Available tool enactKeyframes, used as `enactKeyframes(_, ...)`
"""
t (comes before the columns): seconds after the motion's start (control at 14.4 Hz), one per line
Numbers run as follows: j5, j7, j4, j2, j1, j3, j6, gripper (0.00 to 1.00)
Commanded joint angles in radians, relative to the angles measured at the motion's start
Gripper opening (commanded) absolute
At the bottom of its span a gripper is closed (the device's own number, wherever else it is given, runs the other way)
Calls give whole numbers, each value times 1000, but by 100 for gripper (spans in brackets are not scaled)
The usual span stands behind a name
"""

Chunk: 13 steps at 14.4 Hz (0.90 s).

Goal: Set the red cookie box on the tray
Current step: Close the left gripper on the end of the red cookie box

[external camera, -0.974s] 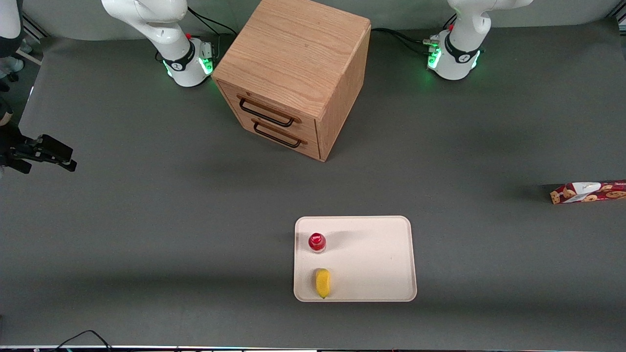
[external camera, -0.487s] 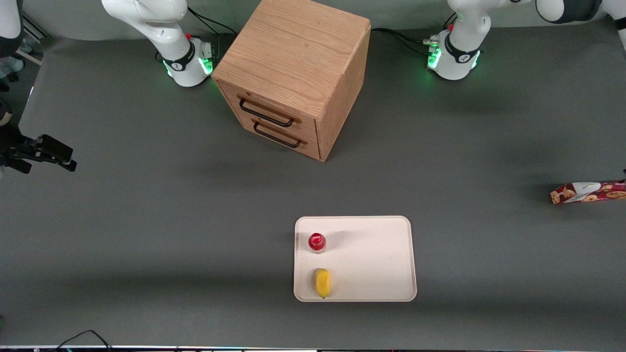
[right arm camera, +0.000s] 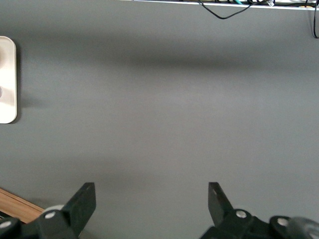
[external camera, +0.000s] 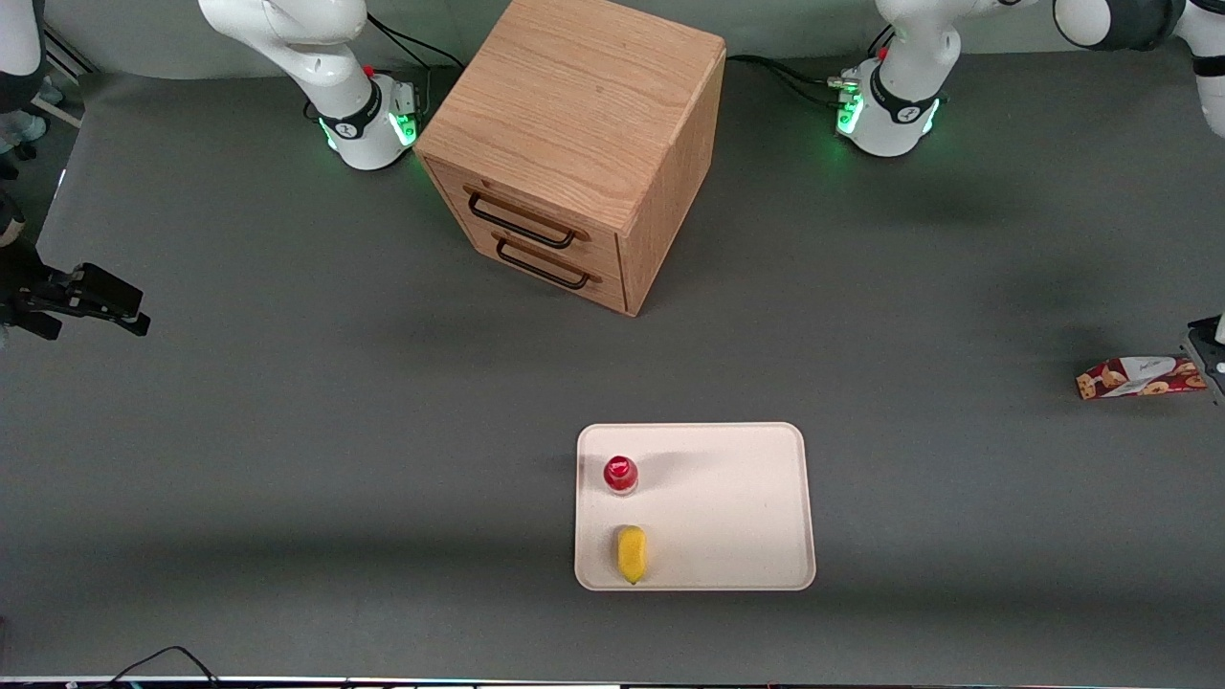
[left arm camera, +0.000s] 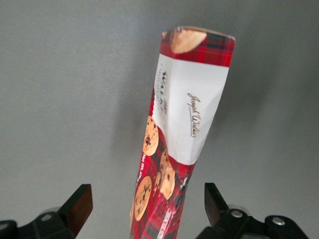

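The red cookie box lies flat on the grey table toward the working arm's end, well apart from the tray. In the left wrist view the red cookie box shows its white patch and printed cookies. It runs lengthwise between the two fingers of my gripper. The gripper is open, and a gap shows on each side of the carton. In the front view only a bit of the gripper shows at the picture's edge, above the box's outer end. The tray's edge also shows in the right wrist view.
On the tray stand a small red-capped bottle and a yellow object, both along the side toward the parked arm. A wooden two-drawer cabinet stands between the arm bases, farther from the front camera than the tray.
The working arm has swung in and the gripper has come down over the box's outer end, now covering part of it in the front view. The box and tray have not moved.
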Motion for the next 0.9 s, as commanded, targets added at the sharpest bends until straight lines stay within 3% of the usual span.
enactKeyframes(0.0, -22, 44, -68, -21, -6, 6, 55, 100)
enactKeyframes(0.21, -25, 43, -105, -20, -7, 6, 119, 100)
enactKeyframes(0.28, -31, 43, -105, -17, -7, 6, 121, 88)
enactKeyframes(0.49, -60, 43, -106, -9, -7, 6, 130, 27)
enactKeyframes(0.63, -66, 43, -105, -9, -9, 6, 130, 0)
enactKeyframes(0.83, -66, 40, -100, -12, -15, 4, 115, 0)
